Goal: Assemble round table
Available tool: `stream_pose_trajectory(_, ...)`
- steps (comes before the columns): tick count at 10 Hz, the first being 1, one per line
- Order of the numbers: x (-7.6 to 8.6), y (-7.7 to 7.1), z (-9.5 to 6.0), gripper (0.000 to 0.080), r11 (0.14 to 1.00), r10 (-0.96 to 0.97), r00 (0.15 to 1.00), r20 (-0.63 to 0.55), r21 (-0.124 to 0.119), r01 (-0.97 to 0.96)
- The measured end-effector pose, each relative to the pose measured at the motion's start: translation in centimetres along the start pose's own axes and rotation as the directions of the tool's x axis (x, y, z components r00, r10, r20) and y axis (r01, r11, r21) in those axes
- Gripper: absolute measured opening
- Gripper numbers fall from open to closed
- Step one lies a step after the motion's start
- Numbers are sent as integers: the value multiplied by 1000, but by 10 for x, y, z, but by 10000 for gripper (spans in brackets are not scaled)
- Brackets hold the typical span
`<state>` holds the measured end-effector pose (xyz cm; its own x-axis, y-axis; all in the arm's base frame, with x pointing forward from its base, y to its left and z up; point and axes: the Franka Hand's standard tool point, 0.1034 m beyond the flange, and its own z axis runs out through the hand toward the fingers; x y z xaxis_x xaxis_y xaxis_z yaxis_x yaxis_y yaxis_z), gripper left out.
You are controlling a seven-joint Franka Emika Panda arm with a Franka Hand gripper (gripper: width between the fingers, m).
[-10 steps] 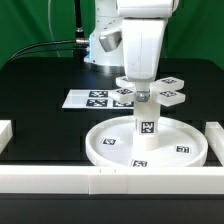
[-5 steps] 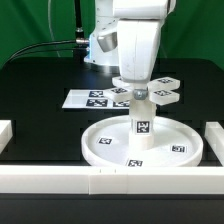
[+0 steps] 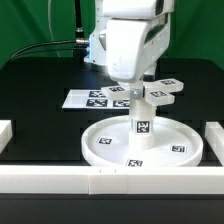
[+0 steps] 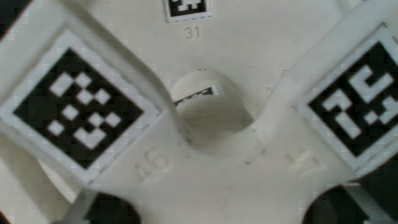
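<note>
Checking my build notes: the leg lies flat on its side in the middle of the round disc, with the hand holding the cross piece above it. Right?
Not quite. In the exterior view the leg stands upright in the round disc. The hand does hold the cross piece above it.

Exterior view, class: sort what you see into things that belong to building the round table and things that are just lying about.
Belong to the job: round disc, leg standing on it, cross-shaped piece above the leg, gripper.

Just lying about: marker board, border rails.
</note>
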<state>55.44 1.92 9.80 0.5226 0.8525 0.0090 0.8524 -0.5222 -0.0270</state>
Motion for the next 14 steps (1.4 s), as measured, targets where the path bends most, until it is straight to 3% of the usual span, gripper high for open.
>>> stream_pose_trajectory(2, 1, -2, 0, 443, 964, 264, 964, -7, 0, -264)
stream_pose_trajectory(4, 3, -5, 0, 443, 855, 518, 855, -10, 11, -518)
stream_pose_trajectory(10, 8, -9, 0, 443, 631, 776, 630, -25, 25, -776)
stream_pose_trajectory(11, 8, -9, 0, 443, 572, 820, 571, -24, 31, -820)
stream_pose_trajectory(13, 11, -14, 1, 443, 323, 946, 323, -14, 61, -944)
stream_pose_trajectory(14, 14, -16, 1, 443, 211, 977, 211, -8, 60, -976)
